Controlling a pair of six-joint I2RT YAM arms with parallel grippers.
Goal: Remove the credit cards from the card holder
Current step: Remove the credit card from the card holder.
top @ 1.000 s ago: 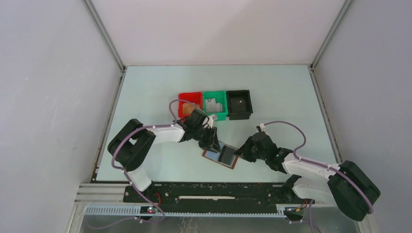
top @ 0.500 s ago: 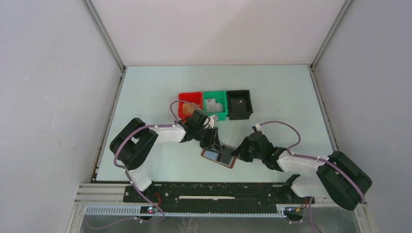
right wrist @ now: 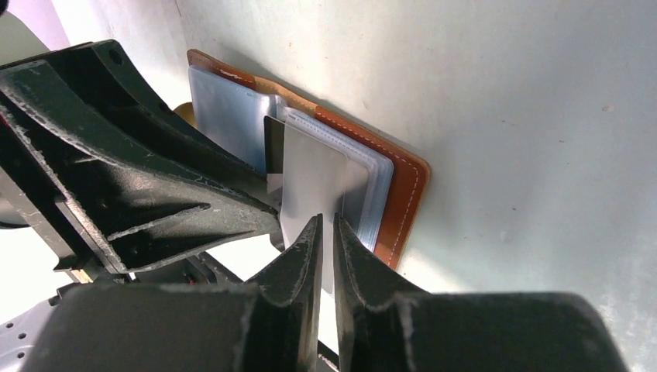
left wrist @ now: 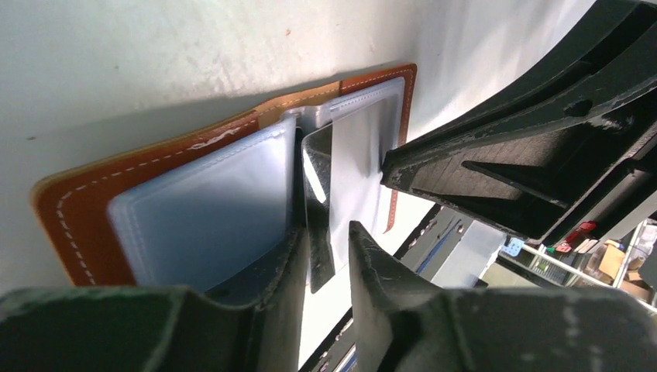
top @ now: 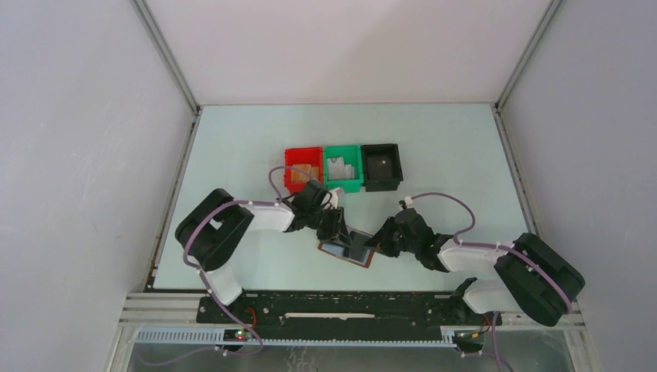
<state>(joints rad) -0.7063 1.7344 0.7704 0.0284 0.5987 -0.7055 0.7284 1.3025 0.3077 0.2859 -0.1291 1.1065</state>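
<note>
Right wrist: right gripper (right wrist: 327, 225) pinches a grey credit card (right wrist: 310, 182) standing in the card holder (right wrist: 407, 194).

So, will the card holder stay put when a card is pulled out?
Probably not alone: the card holder looks thin and light, lying on a smooth table. Its clear sleeves seem floppy; one stands up, so it may lift.
</note>
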